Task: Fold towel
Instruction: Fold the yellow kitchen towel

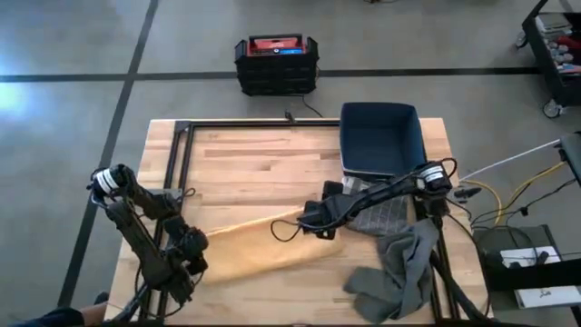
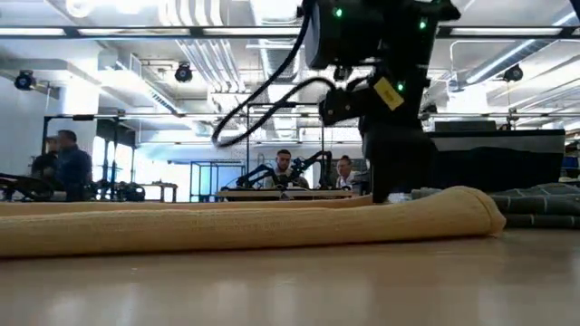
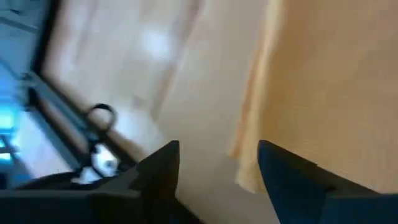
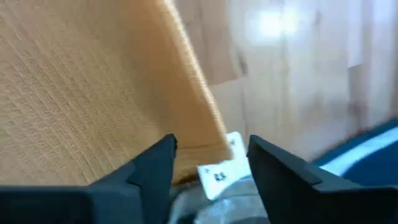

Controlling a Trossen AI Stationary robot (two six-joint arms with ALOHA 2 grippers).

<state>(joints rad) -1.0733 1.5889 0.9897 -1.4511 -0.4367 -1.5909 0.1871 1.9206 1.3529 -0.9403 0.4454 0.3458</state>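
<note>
A tan towel [image 1: 263, 241] lies flat in a long band across the middle of the table, and shows as a low roll in the low view [image 2: 254, 226]. My left gripper [image 1: 193, 250] is open at its left end, with the towel's edge [image 3: 249, 168] between the fingers. My right gripper [image 1: 315, 224] is open and low at the towel's right end [image 2: 394, 186]. Its fingers stand on either side of a corner that bears a white label [image 4: 219, 169]. My left gripper has its fingers on either side of the towel's left-end edge [image 3: 244, 177]; I cannot tell whether they touch it. My right gripper comes down from above over the labelled corner [image 4: 211, 146], which lies on the table; whether the fingers touch it cannot be told.
A blue bin [image 1: 381, 136] stands at the far right of the table. A plaid cloth [image 1: 381, 215] and crumpled grey towels [image 1: 395, 272] lie at the right, close to my right arm. A black frame [image 1: 182, 154] runs along the table's left and far sides.
</note>
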